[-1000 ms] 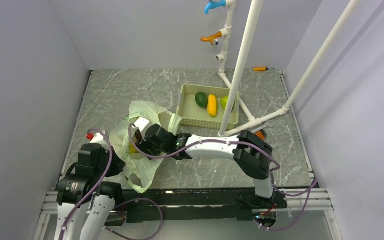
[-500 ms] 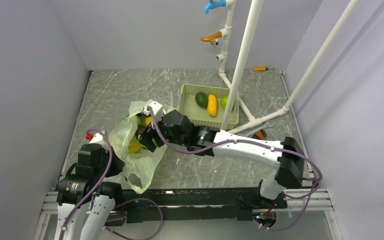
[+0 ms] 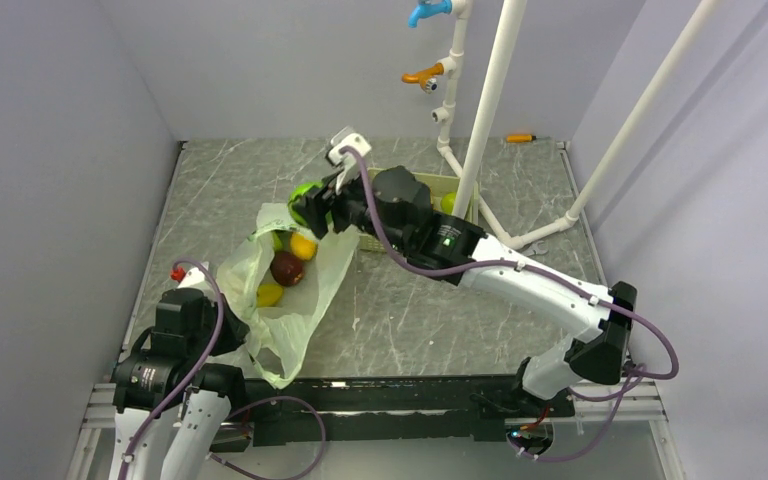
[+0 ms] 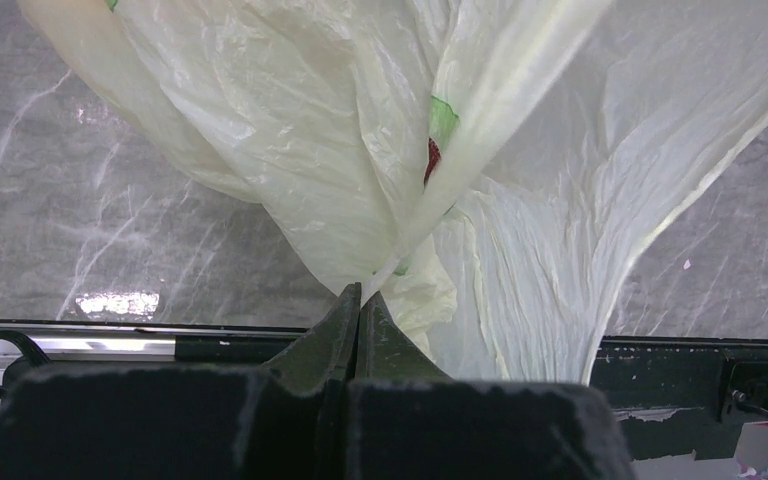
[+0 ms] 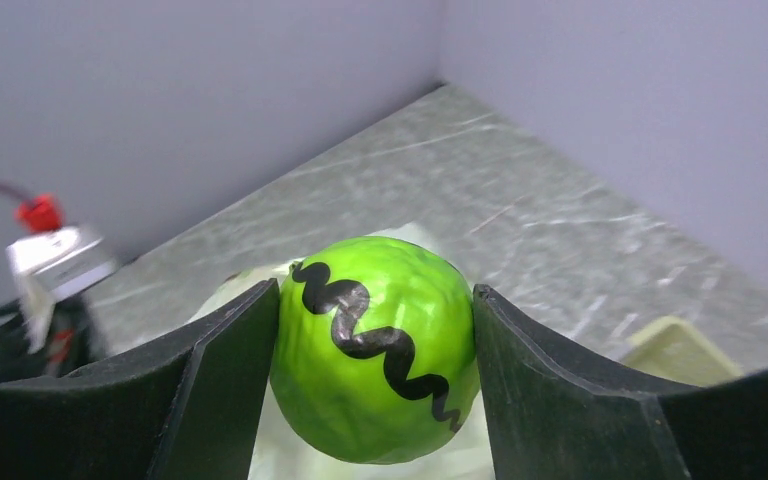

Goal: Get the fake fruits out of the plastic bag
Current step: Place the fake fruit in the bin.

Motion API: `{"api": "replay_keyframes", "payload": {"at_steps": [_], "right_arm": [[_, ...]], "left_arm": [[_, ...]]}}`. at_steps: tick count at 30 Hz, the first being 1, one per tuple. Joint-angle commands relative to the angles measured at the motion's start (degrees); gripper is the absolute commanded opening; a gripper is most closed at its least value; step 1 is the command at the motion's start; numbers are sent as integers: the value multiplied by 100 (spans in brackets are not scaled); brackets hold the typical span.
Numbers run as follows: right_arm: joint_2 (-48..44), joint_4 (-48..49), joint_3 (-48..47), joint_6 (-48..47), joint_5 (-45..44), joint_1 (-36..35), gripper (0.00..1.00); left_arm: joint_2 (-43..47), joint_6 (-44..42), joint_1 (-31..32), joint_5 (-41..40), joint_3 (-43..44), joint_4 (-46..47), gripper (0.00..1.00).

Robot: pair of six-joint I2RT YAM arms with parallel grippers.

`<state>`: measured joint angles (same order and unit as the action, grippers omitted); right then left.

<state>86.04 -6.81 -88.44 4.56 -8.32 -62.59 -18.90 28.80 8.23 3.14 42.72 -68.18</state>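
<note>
One glossy zigzag-banded green ball (image 5: 375,350) gripped by right fingers (image 5: 243,345) above crinkly bag (image 3: 298,328) | left fingers (image 4: 360,322) pinch bag film

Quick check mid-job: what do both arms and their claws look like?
White links, black joint housings, a looping purple cable on each. The right arm has a small green light, the left arm a red cap. Claws are dark: the right claw broad and scooped inside, the left claw tapering to wedges.
</note>
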Motion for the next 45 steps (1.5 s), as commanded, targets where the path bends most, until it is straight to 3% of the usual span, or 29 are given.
{"api": "replay_keyframes", "payload": {"at_steps": [1, 4, 12, 21, 29, 36, 42, 45], "right_arm": [[133, 372, -355, -540, -919, 327, 0], [563, 247, -566, -532, -1205, 824, 0], [1746, -109, -1415, 69, -868, 2129, 0], [3772, -1025, -2939, 122, -1569, 2552, 0], [4640, -1402, -3286, 355, -1445, 2874, 0], [5088, -1660, -3412, 463, -1184, 3035, 7], [5218, -1826, -3564, 474, -912, 3040, 28], [5137, -1846, -3526, 432, -858, 3034, 32]], "left_arm": [[-97, 21, 3, 3, 57, 111, 0], [-98, 8, 3, 2, 61, 122, 0], [221, 73, 3, -57, 61, 55, 0], [332, 115, 3, -19, 74, 3, 0], [401, 119, 3, -41, 70, 7, 0], [342, 91, 3, -11, 60, 9, 0], [350, 97, -1, -24, 51, 23, 0], [294, 82, 3, -22, 47, 31, 0]]}}
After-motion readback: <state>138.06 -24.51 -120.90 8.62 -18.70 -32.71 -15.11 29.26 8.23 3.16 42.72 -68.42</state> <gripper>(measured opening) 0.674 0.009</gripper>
